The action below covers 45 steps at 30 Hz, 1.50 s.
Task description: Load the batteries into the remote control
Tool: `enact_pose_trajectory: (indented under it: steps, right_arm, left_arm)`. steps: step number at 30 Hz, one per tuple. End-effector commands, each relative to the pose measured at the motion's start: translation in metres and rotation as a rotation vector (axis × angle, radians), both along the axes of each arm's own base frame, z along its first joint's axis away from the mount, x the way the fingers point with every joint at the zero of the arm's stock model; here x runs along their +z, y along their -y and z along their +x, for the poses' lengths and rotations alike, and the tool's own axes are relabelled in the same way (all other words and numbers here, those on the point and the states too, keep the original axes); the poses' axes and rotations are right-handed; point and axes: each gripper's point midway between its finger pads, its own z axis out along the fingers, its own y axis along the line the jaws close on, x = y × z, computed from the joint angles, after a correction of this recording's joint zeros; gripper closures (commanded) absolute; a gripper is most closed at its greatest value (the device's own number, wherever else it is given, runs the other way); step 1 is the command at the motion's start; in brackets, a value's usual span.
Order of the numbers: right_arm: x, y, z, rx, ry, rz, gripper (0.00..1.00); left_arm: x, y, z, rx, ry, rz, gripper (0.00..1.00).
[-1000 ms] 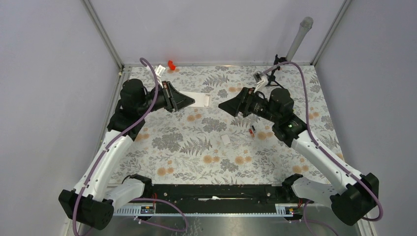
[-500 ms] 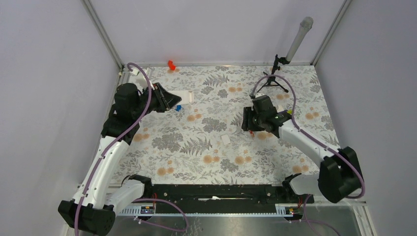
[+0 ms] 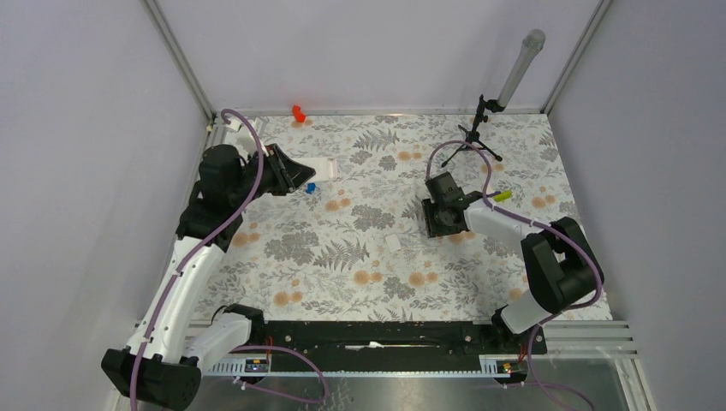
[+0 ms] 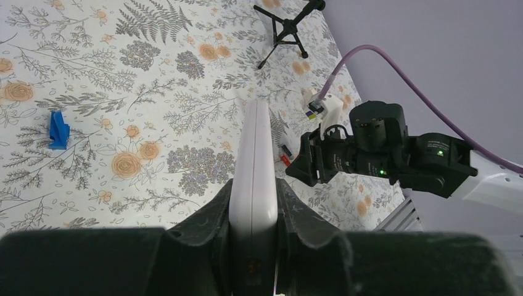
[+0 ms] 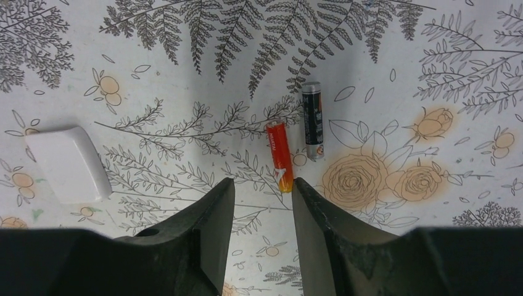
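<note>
Table under a grey fern-and-flower print cloth [image 3: 342,257], pale walls around; my left gripper [image 4: 253,200] is clamped on the slim white plastic remote control [image 4: 254,148], held edge-up above the cloth; small blue plastic piece [image 4: 58,129] lies off to one side; my right gripper [image 5: 262,185] hangs low, jaws apart, nothing between them; just beyond its tips lie the orange-red cylindrical battery [image 5: 279,156] and the black-and-silver cylindrical battery [image 5: 312,121], side by side on the cloth; small white square plate [image 5: 68,163] well aside.

remote control [image 4: 251,148] base inside left hand [image 4: 253,192]
</note>
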Motion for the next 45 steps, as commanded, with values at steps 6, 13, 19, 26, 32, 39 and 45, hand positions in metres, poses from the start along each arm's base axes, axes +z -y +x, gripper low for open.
enact_pose_trajectory:
  steps: [6, 13, 19, 26, 32, 39, 45]
  right_arm:
    - [-0.012, -0.004, 0.026, 0.002, 0.046, -0.023, 0.54]
    - [-0.022, -0.006, 0.027, -0.006, 0.023, -0.03, 0.67]
    - [-0.023, 0.004, 0.026, -0.039, 0.017, -0.074, 0.82]
    - [0.013, -0.016, 0.036, -0.035, 0.082, 0.045, 0.88]
    - [0.126, -0.062, 0.049, 0.052, 0.33, 0.373, 0.86]
    - [0.274, -0.092, 0.039, 0.109, 0.561, 0.727, 0.86]
    - [0.354, -0.118, 0.026, 0.18, 0.641, 0.988, 0.87]
  left_arm:
    - [0.016, -0.002, 0.007, 0.006, 0.063, -0.004, 1.0]
    - [0.018, -0.001, 0.009, -0.001, 0.066, -0.01, 1.0]
    - [0.017, -0.001, 0.009, -0.003, 0.066, -0.01, 1.0]
    - [0.022, 0.001, 0.008, -0.01, 0.083, -0.029, 1.0]
    - [0.033, 0.024, 0.003, -0.131, 0.101, -0.172, 1.0]
    - [0.054, 0.044, 0.0, -0.235, 0.105, -0.379, 1.0]
    - [0.072, 0.064, -0.007, -0.312, 0.103, -0.555, 1.0]
